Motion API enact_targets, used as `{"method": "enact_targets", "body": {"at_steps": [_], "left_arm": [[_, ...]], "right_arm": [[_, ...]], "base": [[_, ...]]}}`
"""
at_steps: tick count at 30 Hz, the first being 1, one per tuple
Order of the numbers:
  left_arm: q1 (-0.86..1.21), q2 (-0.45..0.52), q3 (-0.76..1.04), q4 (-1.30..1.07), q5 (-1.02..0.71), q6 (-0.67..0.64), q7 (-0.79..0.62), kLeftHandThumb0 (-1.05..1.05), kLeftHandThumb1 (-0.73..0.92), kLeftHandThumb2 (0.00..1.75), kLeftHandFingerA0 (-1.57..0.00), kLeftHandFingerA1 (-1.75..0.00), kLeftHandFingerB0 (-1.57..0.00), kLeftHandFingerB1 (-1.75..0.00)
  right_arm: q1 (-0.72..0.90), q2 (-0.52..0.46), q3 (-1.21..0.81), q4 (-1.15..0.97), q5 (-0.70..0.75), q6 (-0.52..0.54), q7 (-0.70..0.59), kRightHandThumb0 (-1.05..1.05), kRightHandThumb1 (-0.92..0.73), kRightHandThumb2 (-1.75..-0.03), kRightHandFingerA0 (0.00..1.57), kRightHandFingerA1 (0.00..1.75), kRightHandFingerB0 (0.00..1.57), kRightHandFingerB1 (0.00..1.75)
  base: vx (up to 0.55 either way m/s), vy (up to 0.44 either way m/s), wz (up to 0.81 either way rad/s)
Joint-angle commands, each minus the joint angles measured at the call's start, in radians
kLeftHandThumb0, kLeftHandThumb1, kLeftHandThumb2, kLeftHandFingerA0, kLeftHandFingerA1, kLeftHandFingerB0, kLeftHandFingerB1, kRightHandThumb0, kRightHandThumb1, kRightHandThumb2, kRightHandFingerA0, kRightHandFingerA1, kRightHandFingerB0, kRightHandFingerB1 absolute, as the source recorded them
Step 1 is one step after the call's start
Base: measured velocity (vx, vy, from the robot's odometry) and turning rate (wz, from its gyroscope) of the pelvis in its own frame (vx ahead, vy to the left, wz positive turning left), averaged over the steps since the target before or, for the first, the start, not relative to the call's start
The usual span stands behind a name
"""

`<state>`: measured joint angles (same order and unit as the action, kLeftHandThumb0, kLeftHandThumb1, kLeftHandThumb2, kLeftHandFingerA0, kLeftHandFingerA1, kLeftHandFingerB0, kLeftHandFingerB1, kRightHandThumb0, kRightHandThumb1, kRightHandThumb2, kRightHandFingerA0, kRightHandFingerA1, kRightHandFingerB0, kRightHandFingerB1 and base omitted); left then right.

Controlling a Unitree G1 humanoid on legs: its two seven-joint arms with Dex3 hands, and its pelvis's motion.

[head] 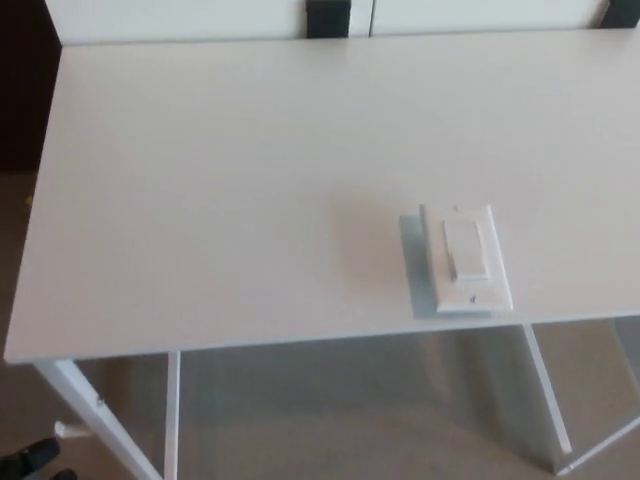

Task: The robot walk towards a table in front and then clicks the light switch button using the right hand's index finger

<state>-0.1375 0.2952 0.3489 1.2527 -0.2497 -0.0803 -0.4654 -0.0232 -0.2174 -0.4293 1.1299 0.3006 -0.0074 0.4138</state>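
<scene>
At the lower left corner of your frame, the black tip of your left hand pokes in over the floor. Beside it a white table leg slants down from the corner of the white table, whose top fills most of your view from the left edge to the right. Along the top of the frame a white wall panel runs behind the table's far edge, broken at upper centre by a dark block. Moving right, the light switch lies flat on the tabletop at centre right of the frame, close to the near edge, its white plate carrying a raised rocker button in the middle. Below it, at the lower right, more white legs stand on the brown floor. Your right hand does not appear in your view, so you cannot tell how its fingers stand
</scene>
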Motion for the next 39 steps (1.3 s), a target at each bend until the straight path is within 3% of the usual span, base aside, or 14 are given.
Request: {"method": "enact_targets", "body": {"at_steps": [1,5,7,14,16,17,20,21,26,27,32,39], "left_arm": [[0.005,0.006,-0.064,-0.019,0.059,-0.018,-0.048,-0.28,0.47,0.62,-0.55,-0.48,-0.45,-0.43],[0.01,-0.004,-0.113,-0.039,0.063,0.005,-0.105,-0.26,0.45,0.59,-0.54,-0.47,-0.44,-0.42],[0.013,-0.017,-0.134,-0.056,0.065,0.007,-0.128,-0.2,0.47,0.54,-0.65,-0.46,-0.48,-0.39],[0.055,-0.062,-0.196,-0.171,0.058,0.021,-0.203,-0.24,0.46,0.54,-0.71,-0.46,-0.54,-0.4],[0.076,-0.075,-0.219,-0.222,0.062,0.031,-0.215,-0.26,0.48,0.54,-0.68,-0.46,-0.51,-0.39],[0.084,-0.08,-0.235,-0.259,0.064,0.037,-0.23,-0.34,0.45,0.64,-0.59,-0.5,-0.45,-0.45],[0.104,-0.091,-0.257,-0.332,0.056,0.07,-0.23,-0.35,0.42,0.63,-0.6,-0.51,-0.47,-0.45],[0.118,-0.1,-0.267,-0.365,0.055,0.08,-0.225,-0.26,0.47,0.54,-0.66,-0.45,-0.51,-0.4],[0.163,-0.119,-0.326,-0.482,0.076,0.08,-0.207,-0.25,0.51,0.55,-0.66,-0.45,-0.49,-0.39],[0.167,-0.119,-0.338,-0.499,0.083,0.079,-0.2,-0.34,0.45,0.64,-0.61,-0.5,-0.45,-0.44],[0.12,-0.12,-0.341,-0.519,0.083,0.07,-0.178,-0.31,0.47,0.64,-0.56,-0.49,-0.43,-0.44],[0.121,-0.118,-0.324,-0.537,0.079,0.052,-0.168,-0.34,0.44,0.65,-0.61,-0.51,-0.44,-0.45]], "right_arm": [[-0.004,-0.011,-0.004,0.002,0.005,0.004,-0.023,-0.24,-0.53,-0.59,0.61,0.58,0.33,0.42],[-0.005,-0.011,0.001,0.001,0.002,0.004,-0.023,-0.21,-0.52,-0.55,0.6,0.56,0.33,0.4],[-0.011,-0.013,0.003,0.001,-0.001,0.002,-0.031,-0.21,-0.55,-0.56,0.63,0.56,0.35,0.4],[-0.029,-0.017,0.002,-0.031,0.01,0.024,-0.026,-0.2,-0.58,-0.57,0.58,0.56,0.35,0.41],[-0.036,-0.018,0.0,-0.035,0.014,0.03,-0.023,-0.21,-0.57,-0.56,0.56,0.55,0.34,0.41],[-0.052,-0.019,0.0,-0.031,0.011,0.03,-0.036,-0.22,-0.6,-0.58,0.59,0.56,0.36,0.41],[-0.068,-0.021,0.001,-0.037,0.011,0.039,-0.036,-0.22,-0.6,-0.57,0.62,0.57,0.36,0.41],[-0.072,-0.021,0.0,-0.042,0.012,0.043,-0.036,-0.23,-0.59,-0.57,0.61,0.57,0.36,0.41],[-0.099,-0.025,0.004,-0.04,0.009,0.047,-0.028,-0.23,-0.59,-0.57,0.59,0.59,0.34,0.4],[-0.098,-0.026,0.009,-0.048,0.005,0.045,-0.024,-0.24,-0.6,-0.58,0.58,0.58,0.35,0.41],[-0.149,-0.032,0.01,-0.064,0.008,0.067,-0.048,-0.24,-0.58,-0.57,0.64,0.59,0.41,0.43],[-0.149,-0.033,0.021,-0.09,0.006,0.079,-0.043,-0.24,-0.58,-0.57,0.64,0.59,0.41,0.43]], "base": [[0.15,-0.119,-0.33],[0.13,-0.115,0.03],[0.12,-0.091,-0.07],[0.08,0.052,-0.04],[0.01,0.249,0.14],[0.0,0.155,0.09],[0.03,0.015,0.06],[0.05,-0.031,0.06],[0.01,-0.007,0.02],[-0.09,-0.083,0.02],[-0.01,-0.016,0.0],[0.0,0.0,0.0]]}}
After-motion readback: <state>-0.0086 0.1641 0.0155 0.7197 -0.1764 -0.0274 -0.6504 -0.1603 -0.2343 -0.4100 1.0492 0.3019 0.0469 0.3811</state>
